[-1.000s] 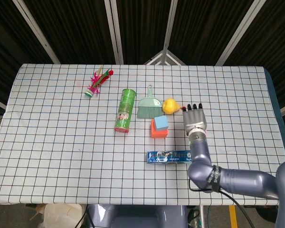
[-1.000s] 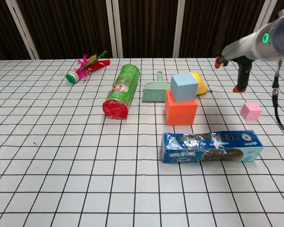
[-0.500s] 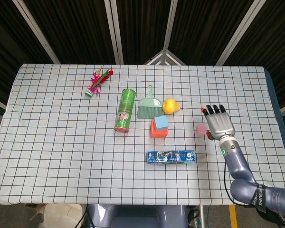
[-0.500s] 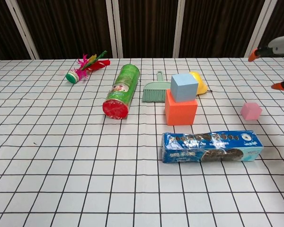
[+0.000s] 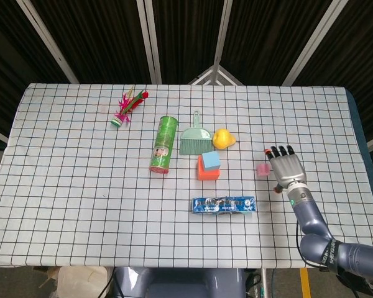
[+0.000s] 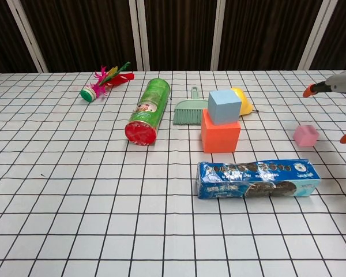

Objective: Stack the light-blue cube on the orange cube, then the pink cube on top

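Since a second ago the right hand [image 5: 287, 167] has been swung away from the stack toward the table's right side and now sits just at 3 o'clock of the pink cube [image 5: 263, 169], fingers spread and straight, nothing held. Contact with the cube cannot be told. Left hand not seen in either view.

Cubes counted: three. One light-blue cube [image 6: 224, 107] is set on one orange cube [image 6: 220, 133], slightly turned. The single pink cube lies on the checked tablecloth [image 5: 81, 186], well apart at 3 o'clock of the stack.

Other items, one each: green can [image 5: 163, 143] lying on its side at 9 o'clock of the stack; green dustpan brush [image 5: 192, 136] at 11; yellow object [image 5: 222, 138] at 1; blue biscuit packet [image 5: 224, 205] at 6; feathered shuttlecock [image 5: 127, 107] far at 10.
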